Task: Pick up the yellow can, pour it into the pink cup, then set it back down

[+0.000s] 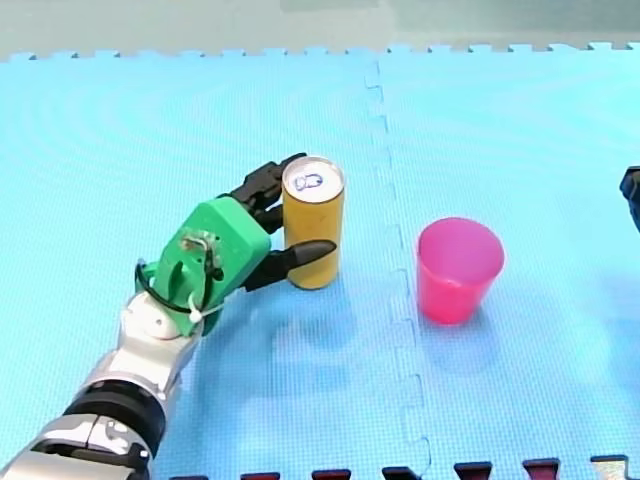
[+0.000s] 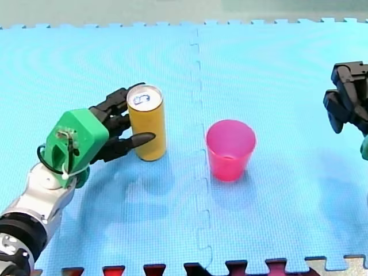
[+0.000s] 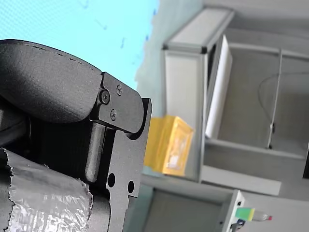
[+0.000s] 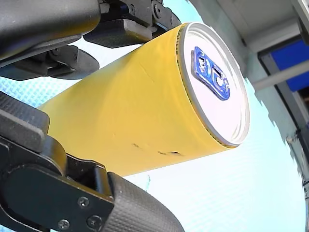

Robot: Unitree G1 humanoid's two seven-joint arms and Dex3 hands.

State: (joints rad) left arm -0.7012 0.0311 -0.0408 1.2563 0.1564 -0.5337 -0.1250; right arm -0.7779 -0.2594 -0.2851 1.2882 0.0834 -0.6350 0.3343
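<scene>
A blue interlocking foam mat (image 1: 200,110) carries an upright yellow can (image 1: 313,235) and, well apart, a pink cup (image 1: 458,270).

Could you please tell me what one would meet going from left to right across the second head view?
Left robot hand → yellow can, upright within that hand's fingers → pink cup → right robot hand, holding nothing, at the right edge.

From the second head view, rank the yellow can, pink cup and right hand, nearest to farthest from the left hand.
1. The yellow can, upright at the view's left, grasped by the left hand.
2. The pink cup, standing to the can's right, near the middle.
3. The right hand, at the far right edge, holding nothing.
</scene>
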